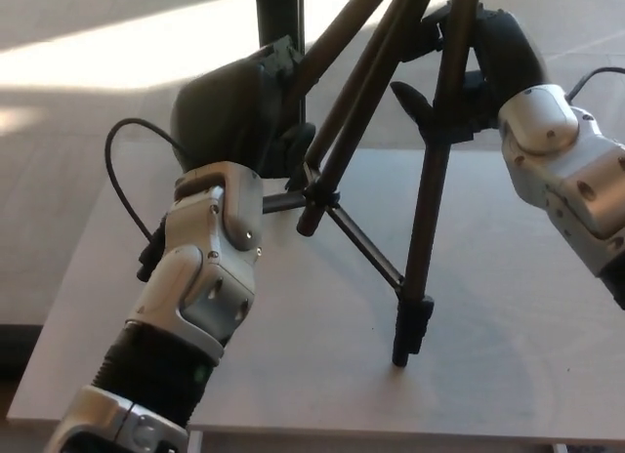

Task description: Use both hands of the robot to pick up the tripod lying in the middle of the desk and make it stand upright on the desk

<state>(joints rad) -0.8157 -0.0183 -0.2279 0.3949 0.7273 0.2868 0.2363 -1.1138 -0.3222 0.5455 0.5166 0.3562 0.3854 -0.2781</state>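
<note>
The black tripod (430, 209) is lifted nearly upright over the pale desk (518, 307), its top out of view above. One leg's foot (410, 341) rests on the desk near the middle. The centre column ends in the air (311, 219), joined by thin braces. My left hand (234, 116) is shut on the left leg, whose foot (149, 261) peeks out behind my forearm. My right hand (488, 67) is shut on the upper part of the leg that touches the desk.
A dark vertical post (276, 14) stands behind the desk's far edge. A thin black cable (115, 185) loops off my left wrist. The desk's front edge runs along the bottom, with pale floor beyond its left side.
</note>
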